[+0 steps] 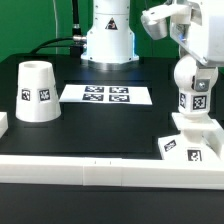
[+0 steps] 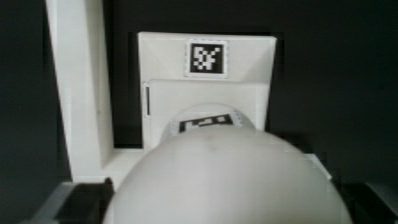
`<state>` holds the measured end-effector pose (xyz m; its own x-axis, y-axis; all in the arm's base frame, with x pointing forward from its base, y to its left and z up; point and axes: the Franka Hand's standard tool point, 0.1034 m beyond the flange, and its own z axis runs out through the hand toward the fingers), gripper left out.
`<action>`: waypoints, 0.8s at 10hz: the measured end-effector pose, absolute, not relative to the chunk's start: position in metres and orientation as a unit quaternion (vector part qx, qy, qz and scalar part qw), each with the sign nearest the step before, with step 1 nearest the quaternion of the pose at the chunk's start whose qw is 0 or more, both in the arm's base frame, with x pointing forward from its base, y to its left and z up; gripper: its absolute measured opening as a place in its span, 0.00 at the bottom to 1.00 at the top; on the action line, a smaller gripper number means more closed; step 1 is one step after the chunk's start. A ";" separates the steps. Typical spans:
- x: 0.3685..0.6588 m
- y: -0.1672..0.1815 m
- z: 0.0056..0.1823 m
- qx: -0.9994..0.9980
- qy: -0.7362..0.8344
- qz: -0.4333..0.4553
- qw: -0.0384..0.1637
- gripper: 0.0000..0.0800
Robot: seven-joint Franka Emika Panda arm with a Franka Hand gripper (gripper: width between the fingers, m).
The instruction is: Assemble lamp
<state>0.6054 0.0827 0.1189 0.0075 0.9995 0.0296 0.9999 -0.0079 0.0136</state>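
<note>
The white bulb (image 1: 192, 88) stands upright at the exterior view's right, round head up, a tag on its stem. Its lower end meets the top of the low square base (image 1: 185, 145). My gripper (image 1: 186, 58) comes down from above and is shut on the bulb's round head. In the wrist view the bulb's head (image 2: 222, 165) fills the near part, my gripper (image 2: 222, 208) is mostly hidden around it, and the base (image 2: 205, 85) with its tag lies beyond. The tapered shade (image 1: 37, 92) stands apart at the exterior view's left.
The marker board (image 1: 106, 95) lies flat in the middle, in front of the arm's white pedestal (image 1: 107, 40). A long white rail (image 1: 100, 167) runs along the near edge and shows beside the base in the wrist view (image 2: 75, 90).
</note>
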 end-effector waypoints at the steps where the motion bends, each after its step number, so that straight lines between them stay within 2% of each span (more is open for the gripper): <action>1: 0.605 0.083 0.119 -0.719 -0.695 -0.015 0.006 0.72; 3: 0.605 0.083 0.119 -0.744 -0.668 -0.016 0.009 0.72; 8: 0.604 0.085 0.117 -0.906 -0.423 -0.009 0.029 0.72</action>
<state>0.6044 0.0848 0.1175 0.6428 0.7650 0.0405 0.7660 -0.6413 -0.0448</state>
